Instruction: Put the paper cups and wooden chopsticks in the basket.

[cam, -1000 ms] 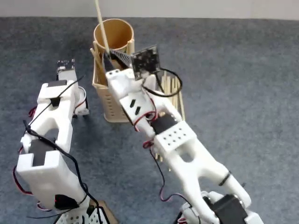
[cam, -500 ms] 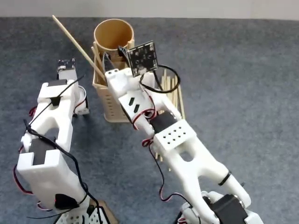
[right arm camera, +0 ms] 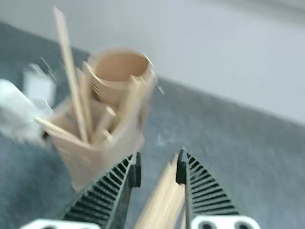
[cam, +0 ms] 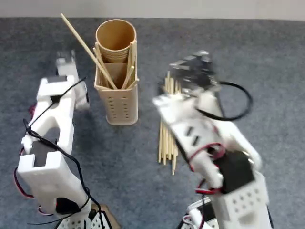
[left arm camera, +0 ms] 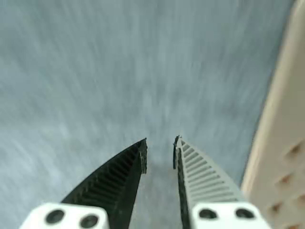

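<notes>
Grey, felt-like worktop (cam: 257, 57) carries the tan basket (cam: 119, 102), where the stacked paper cups (cam: 116, 36) already stand at the far end. Several chopsticks are upright beside them, and one long stick (cam: 83, 45) leans out toward the left arm (cam: 52, 114).

The loose wooden chopsticks (cam: 167, 133) lie flat in a bundle near the basket's right side, apart from it. Their long axis runs from the arms' side toward the far edge of the worktop. The right arm (cam: 209, 143) hangs over that bundle and is plainly the nearer one, while the left arm sits on the basket's other side.

The right gripper (right arm camera: 157, 167) has its fingers a modest gap apart, with the bundle showing below and between them. They do not touch it. The left gripper (left arm camera: 159, 142) has its fingers a narrow gap apart over bare worktop, just beside the basket wall and holding nothing.
</notes>
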Robot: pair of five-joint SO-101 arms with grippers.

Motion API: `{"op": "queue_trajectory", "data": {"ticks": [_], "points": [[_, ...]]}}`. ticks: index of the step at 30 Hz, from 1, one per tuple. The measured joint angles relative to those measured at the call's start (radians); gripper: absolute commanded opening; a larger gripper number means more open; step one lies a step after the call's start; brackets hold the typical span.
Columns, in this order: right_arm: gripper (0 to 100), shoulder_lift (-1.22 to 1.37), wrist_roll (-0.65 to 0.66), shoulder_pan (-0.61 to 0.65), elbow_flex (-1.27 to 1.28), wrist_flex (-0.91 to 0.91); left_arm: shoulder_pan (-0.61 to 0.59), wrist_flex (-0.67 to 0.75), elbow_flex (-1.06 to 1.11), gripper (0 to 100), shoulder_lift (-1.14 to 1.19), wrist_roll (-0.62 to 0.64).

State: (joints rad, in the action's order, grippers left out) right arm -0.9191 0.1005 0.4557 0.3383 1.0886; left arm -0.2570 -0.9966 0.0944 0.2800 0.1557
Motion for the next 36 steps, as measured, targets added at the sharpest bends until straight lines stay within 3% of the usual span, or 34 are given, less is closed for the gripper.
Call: {"op": "queue_trajectory", "data": {"ticks": [4,11,16,22,30,36], "points": [[13.4,-0.025,0.031,-0.110,0.176,0.046,0.000,-0.063,-0.252,13,0.002,-0.003],[13.4,-0.023,0.071,-0.137,0.640,-0.201,0.000,-0.328,-0.761,13,0.002,-0.008],[13.4,-0.023,0.072,-0.186,0.810,-0.338,0.015,-0.437,-1.022,13,0.002,-0.008],[13.4,-0.023,0.072,-0.262,0.842,-0.384,0.015,-0.539,-1.073,13,0.017,-0.009],[13.4,-0.023,0.072,-0.269,0.905,-0.385,-0.031,-0.525,-1.046,13,0.176,-0.009],[13.4,-0.025,0.072,-0.269,0.933,-0.416,0.064,-0.509,-1.125,13,0.207,-0.009]]}}
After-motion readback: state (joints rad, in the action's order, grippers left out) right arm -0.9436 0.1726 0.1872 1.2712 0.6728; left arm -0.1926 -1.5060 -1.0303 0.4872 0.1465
